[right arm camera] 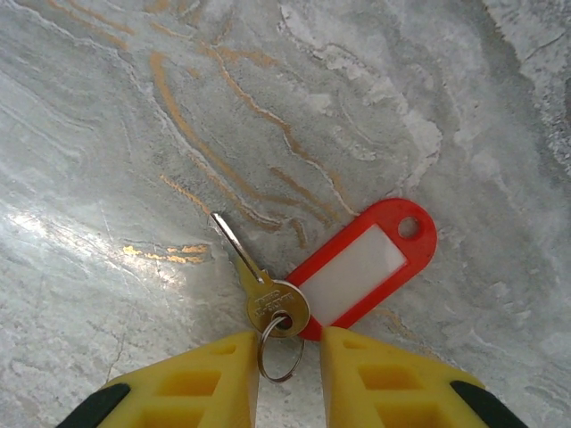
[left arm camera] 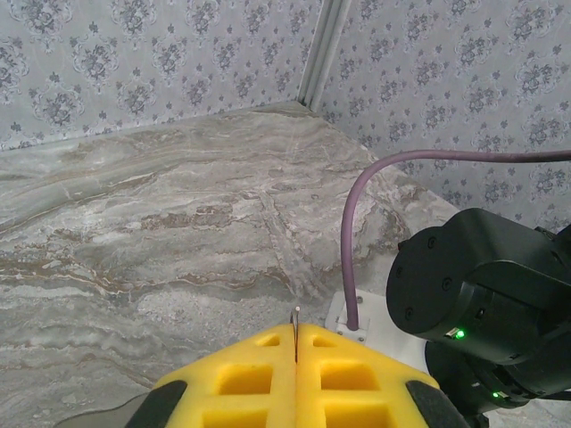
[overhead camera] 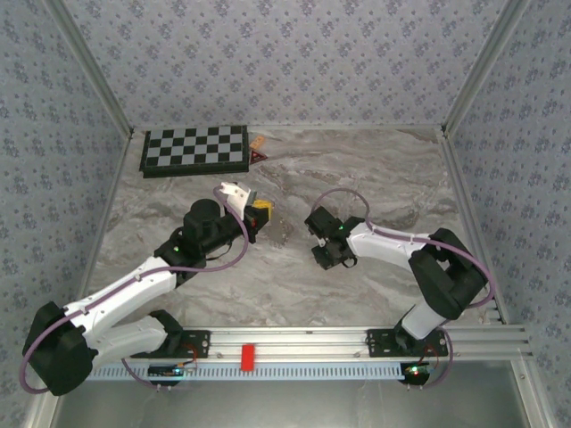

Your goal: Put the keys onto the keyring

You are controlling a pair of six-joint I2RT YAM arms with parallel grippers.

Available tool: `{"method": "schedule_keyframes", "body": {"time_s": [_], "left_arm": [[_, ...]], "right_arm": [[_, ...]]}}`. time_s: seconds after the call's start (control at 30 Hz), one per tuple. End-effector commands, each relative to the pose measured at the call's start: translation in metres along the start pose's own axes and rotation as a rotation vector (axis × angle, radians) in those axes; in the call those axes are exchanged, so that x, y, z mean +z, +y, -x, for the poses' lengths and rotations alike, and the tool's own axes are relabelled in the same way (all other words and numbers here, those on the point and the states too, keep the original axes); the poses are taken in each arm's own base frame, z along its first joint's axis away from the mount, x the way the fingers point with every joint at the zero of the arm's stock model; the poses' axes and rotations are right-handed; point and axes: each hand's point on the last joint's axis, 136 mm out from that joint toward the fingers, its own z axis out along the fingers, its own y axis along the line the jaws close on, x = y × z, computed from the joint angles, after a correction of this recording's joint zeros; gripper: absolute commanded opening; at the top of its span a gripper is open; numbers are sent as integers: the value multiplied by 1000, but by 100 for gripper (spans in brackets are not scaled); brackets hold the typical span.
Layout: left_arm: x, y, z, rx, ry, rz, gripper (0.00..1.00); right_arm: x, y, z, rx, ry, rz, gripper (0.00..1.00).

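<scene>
**Two tools, one key flat on the surface**

Right tool [right arm camera: 290, 346] sits low over the key [right arm camera: 268, 290], yellow fingers [right arm camera: 205, 379] parted. The small ring [right arm camera: 281, 349] threaded through the key's head lies right in the gap between them. Key and red tag [right arm camera: 361, 263] lie flat on the marbled surface [right arm camera: 134, 107], near its middle, blade pointing away from the tool. Over to the left tool [left arm camera: 296, 348]: clenched tight, a thin metal sliver [left arm camera: 296, 321] pinched upright between its pads. What that sliver is, I can't tell.

A robotics lab test cell: wallpaper-patterned panels [overhead camera: 294, 53] in aluminium framing [overhead camera: 312, 337] enclose a marble-look tabletop [overhead camera: 294, 285] bearing a checkerboard [overhead camera: 194, 148].
</scene>
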Motion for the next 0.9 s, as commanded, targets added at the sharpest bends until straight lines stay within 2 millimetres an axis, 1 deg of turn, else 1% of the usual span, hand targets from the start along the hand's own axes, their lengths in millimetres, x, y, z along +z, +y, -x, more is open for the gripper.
{"method": "schedule_keyframes", "body": {"time_s": [0.0,0.23,0.3,0.37,0.4,0.47,0.7,0.77,0.87], "left_arm": [[-5,-7,21,24,-66,-12,0],[-5,-7,21,24,-65,-12,0],[-5,-7,20,24,-64,-12,0],[-5,-7,21,24,-65,-13,0],[-5,-7,21,24,-64,-12,0],[-5,-7,20,24,-63,-13,0],[-5,-7,20,22,-63,-13,0],[-4,-7,20,21,-62,-13,0],[-5,-8,20,19,-63,-15,0]], "right_arm": [[1,-3,1,6,8,-30,24],[2,-2,2,-3,11,-33,19],[1,-3,3,-5,3,-37,16],[-1,-3,4,-8,-6,-36,10],[-2,-3,4,-8,-11,-37,6],[-7,-4,6,-13,-25,-40,1],[-34,-6,15,-20,-125,-26,0],[-41,-5,18,-20,-160,-7,0],[-46,4,20,-14,-190,60,0]]}}
